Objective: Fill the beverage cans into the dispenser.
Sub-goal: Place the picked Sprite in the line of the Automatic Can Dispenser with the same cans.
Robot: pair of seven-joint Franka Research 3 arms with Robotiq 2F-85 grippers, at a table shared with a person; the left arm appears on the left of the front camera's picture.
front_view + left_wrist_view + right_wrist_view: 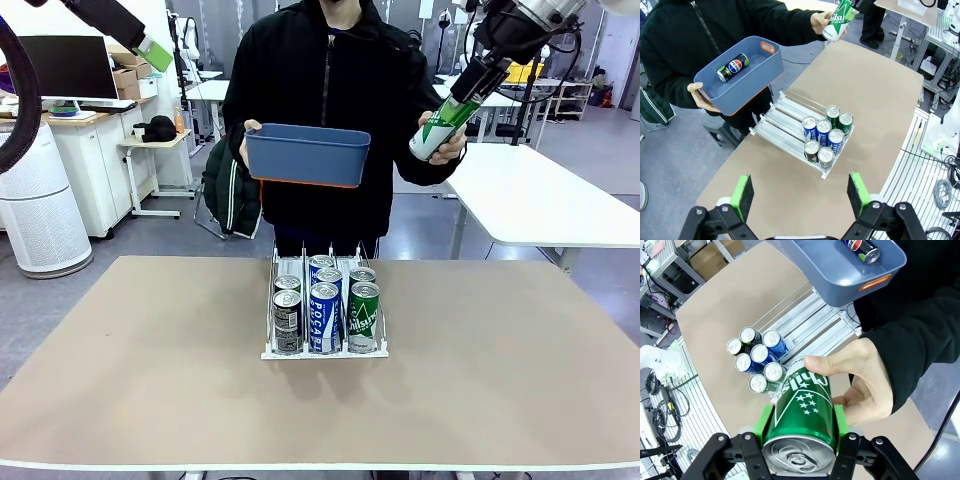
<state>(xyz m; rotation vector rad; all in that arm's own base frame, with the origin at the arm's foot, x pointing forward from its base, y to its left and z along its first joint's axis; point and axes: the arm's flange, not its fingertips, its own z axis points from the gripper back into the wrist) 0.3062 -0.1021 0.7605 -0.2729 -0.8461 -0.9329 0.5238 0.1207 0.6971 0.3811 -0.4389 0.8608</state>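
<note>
Front view: the green cider can (pixel 438 128) is seen clamped in the right gripper (pixel 463 100), a person's hand (pixel 456 149) touching it, well apart from the dispenser (pixel 325 352). Left wrist view: the left gripper (pixel 800 192) is held spread wide. Right wrist view: the can is pinched between green pads (pixel 763 422).

I see glossy printed metal cans (pixel 325 312) with shiny silver tops, white plastic-and-wire dispenser (pixel 785 112), smooth matt blue plastic tub (pixel 305 155), matt tan tabletop (pixel 150 350).

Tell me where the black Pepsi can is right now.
In the left wrist view's upper left, the black Pepsi can lies on its side inside the blue tub, which the person holds up beyond the dispenser's far end.
</note>
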